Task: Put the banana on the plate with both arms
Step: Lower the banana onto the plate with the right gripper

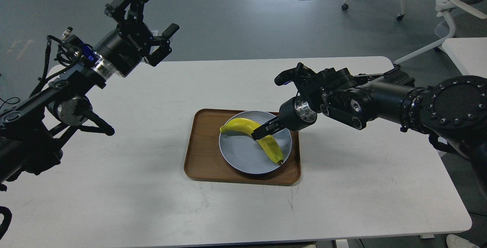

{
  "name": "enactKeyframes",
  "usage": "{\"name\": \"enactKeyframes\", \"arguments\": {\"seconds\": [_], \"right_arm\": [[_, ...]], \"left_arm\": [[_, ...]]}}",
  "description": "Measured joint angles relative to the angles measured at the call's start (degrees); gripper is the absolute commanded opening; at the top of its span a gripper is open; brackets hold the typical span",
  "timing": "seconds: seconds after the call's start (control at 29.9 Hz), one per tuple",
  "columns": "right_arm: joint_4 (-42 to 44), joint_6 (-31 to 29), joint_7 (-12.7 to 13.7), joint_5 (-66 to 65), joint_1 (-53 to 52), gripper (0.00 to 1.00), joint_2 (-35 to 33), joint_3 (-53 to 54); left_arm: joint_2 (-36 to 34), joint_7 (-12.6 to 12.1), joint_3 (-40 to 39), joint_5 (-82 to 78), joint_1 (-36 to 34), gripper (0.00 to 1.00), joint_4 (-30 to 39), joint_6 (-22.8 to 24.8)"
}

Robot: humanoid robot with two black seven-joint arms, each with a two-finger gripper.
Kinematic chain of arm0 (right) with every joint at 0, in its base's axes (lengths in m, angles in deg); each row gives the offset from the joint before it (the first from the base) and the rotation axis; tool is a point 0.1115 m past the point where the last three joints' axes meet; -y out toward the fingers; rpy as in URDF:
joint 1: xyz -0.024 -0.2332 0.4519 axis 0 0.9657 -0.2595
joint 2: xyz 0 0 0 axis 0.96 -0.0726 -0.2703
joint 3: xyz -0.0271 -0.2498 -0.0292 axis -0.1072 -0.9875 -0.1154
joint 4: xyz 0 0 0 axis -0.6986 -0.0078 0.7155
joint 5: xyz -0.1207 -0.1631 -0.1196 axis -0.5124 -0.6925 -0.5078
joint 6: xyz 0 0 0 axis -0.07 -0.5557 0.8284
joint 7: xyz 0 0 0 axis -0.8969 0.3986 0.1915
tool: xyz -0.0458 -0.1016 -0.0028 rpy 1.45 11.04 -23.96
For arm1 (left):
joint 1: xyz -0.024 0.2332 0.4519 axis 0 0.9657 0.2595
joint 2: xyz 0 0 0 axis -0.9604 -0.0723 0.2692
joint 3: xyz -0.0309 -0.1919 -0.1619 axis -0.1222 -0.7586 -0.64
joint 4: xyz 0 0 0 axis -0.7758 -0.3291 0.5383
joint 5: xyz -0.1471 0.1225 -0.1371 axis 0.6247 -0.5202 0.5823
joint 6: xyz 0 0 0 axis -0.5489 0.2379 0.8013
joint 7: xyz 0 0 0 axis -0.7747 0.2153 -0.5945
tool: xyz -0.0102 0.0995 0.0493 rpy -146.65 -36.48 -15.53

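- The banana (249, 134) lies on the plate (239, 156), curved, with one end toward the left rim and its small dark tip near the front right rim.
- The plate sits inside the brown wooden tray (201, 160), toward the tray's right side.
- The tray rests on the white desk (342, 187), close to the middle of it.
- The right claw (260, 132) comes in from the right and reaches down over the plate; its dark fingers are at the middle of the banana and touch it. The fingers are seen small and dark, so I cannot tell if they are clenched on the fruit or released.
- The left claw (159, 23) is raised high over the far left part of the desk, well apart from the tray. Its fingers are spread wide, released, with nothing between them.
- Behind the desk there is grey floor, and white chairs (452, 0) stand at the upper right.
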Motion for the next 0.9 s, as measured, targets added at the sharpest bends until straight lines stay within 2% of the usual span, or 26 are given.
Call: {"name": "enactKeyframes", "arguments": {"seconds": [0.17, 0.4, 0.67, 0.9], "right_arm": [[0.2, 0.0, 0.0, 1.3, -0.6, 0.97, -2.3, 1.6], [-0.5, 0.0, 0.0, 10.1, -1.0, 0.97, -14.0, 14.5], [-0.7, 0.0, 0.0, 29.6, 12.6, 0.98, -23.7, 37.0], [-0.6, 0.0, 0.0, 39.7, 25.5, 0.99, -25.0, 54.5]], "left_arm": [[0.0, 0.0, 0.0, 0.0, 0.0, 0.98, 0.0, 0.0], [0.2, 0.0, 0.0, 0.0, 0.2, 0.98, -0.1, -0.5], [1.5, 0.0, 0.0, -0.3, 2.5, 0.98, -0.6, -0.5], [5.3, 0.4, -0.7, -0.7, 5.7, 0.98, -3.8, -0.5]]}}
